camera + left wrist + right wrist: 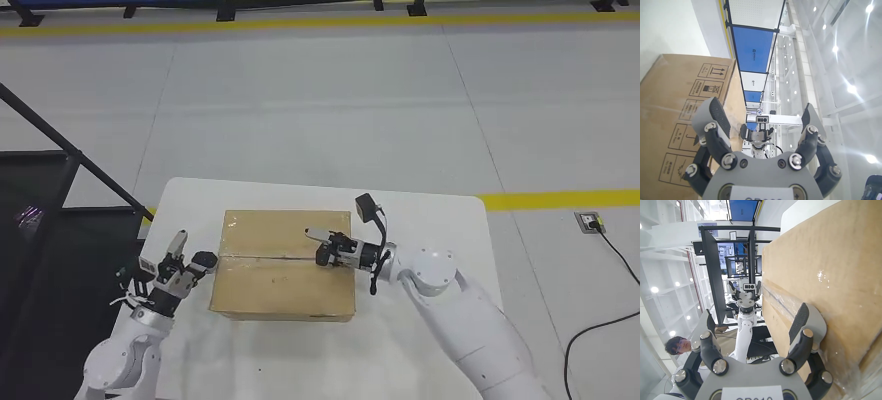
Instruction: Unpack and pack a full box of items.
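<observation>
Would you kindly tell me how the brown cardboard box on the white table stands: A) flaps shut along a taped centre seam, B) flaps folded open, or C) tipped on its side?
A: the brown cardboard box sits top up, its flaps meeting at a taped seam.

Box (285, 268) on table (435, 222) ctr; L gripper (192, 252) beside its left side; R gripper (319, 247) atop right half.

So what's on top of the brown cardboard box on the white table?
The open right gripper sits on top of the brown cardboard box, at its clear-taped centre seam. The box is closed, so whatever is inside is covered.
</observation>
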Robot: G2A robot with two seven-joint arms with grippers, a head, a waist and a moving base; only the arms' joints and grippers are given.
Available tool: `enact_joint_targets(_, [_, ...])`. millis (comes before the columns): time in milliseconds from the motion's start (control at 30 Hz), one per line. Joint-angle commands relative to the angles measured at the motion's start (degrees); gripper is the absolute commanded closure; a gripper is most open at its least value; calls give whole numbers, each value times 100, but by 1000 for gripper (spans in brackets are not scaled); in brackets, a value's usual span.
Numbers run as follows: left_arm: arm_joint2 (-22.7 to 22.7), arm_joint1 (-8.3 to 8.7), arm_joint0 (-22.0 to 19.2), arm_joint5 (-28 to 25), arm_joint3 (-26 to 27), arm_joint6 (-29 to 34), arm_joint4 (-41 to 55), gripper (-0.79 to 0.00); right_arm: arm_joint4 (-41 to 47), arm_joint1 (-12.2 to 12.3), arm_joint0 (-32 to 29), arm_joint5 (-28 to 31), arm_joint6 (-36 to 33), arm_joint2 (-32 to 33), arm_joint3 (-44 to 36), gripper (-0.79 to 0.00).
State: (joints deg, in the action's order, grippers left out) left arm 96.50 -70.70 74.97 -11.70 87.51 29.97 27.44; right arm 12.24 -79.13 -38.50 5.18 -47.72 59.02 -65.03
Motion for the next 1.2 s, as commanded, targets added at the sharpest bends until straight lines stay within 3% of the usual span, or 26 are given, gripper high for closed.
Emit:
enact_joint_targets(0, [38,7,31,55,48,-74,-12,-785,17,-7,16,19,-16,-14,40,-785])
enact_joint_targets(467, [-343,-14,-182,254,-300,-469,-356,-785,222,-197,392,158,-14,-432,549,-785])
enact_joint_targets(1167, [-725,-44,-242,225,-246,-502,-433,-785,988,-1116,1531,825,-157,-1681,2405,-785])
